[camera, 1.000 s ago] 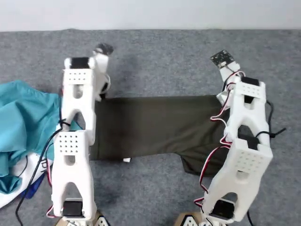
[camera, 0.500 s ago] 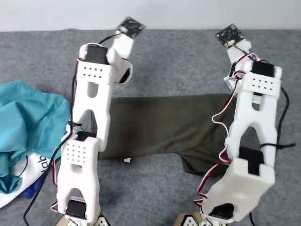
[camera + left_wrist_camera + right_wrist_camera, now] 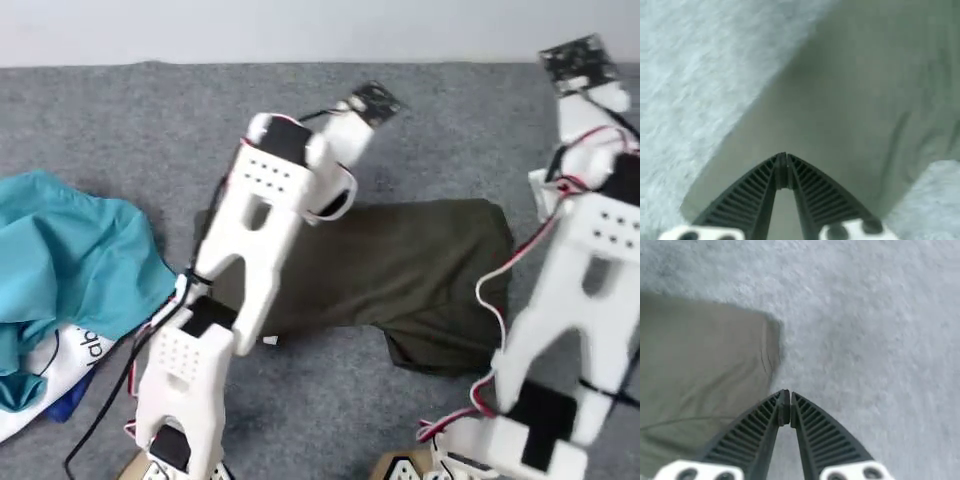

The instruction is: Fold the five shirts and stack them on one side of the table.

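Grey carpet-like table top (image 3: 120,130) fills the high view, white wall strip (image 3: 300,30) along the top edge. Two arms: left arm (image 3: 230,300) runs from bottom left up to frame centre and covers the left end of the olive shirt (image 3: 420,260); right arm (image 3: 580,290) stands along the right edge, just beside the shirt's right end. Olive shirt lies flat mid-frame as a wide folded band, with one flap (image 3: 440,350) sticking out at its lower right and a small white tag (image 3: 270,341) at its lower edge. Pile at the left edge, well apart from the right arm: one teal shirt (image 3: 70,260) bunched on top, one white shirt (image 3: 70,360) under it at lower left, plus a blue scrap (image 3: 62,408) below that; can't tell if it's a separate shirt. So three shirts clearly counted. Black cable (image 3: 100,420) trails over the pile's lower right toward the left arm's base; red-white wires (image 3: 490,290) loop beside the right arm. Left gripper (image 3: 783,165): jaws closed tip to tip, nothing pinched, over the olive shirt with carpet on either side. Right gripper (image 3: 785,402): jaws also closed and empty, over bare carpet, the shirt's corner just beside the tips.
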Robot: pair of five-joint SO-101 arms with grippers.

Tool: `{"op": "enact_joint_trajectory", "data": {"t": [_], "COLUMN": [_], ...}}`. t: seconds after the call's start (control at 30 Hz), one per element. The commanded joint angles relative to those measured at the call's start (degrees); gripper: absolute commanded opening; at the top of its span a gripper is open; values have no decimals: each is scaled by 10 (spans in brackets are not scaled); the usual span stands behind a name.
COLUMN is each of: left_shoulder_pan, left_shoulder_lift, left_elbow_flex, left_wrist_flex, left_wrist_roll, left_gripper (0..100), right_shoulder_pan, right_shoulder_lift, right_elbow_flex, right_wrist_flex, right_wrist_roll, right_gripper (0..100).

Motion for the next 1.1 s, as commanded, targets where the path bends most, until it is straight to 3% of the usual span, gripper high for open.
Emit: {"op": "enact_joint_trajectory", "data": {"t": [0.0, 0.27, 0.53, 1.07], "left_shoulder_pan": [52, 193, 312, 326], "left_shoulder_lift": [-40, 9, 62, 156], "left_elbow_flex": [2, 2, -7, -6], "left_wrist_flex": [15, 14, 14, 4], "left_wrist_roll": [-2, -2, 3, 2], "left_gripper": [6, 17, 161, 175], "right_shoulder_pan": [33, 44, 43, 43], "right_shoulder_lift": [-72, -195, -255, -264], "right_elbow_flex": [-33, -33, -33, -31], "right_wrist_flex": [36, 87, 133, 142], "right_wrist_roll": [-6, -6, -6, -25], "right_gripper": [15, 15, 15, 15]}}
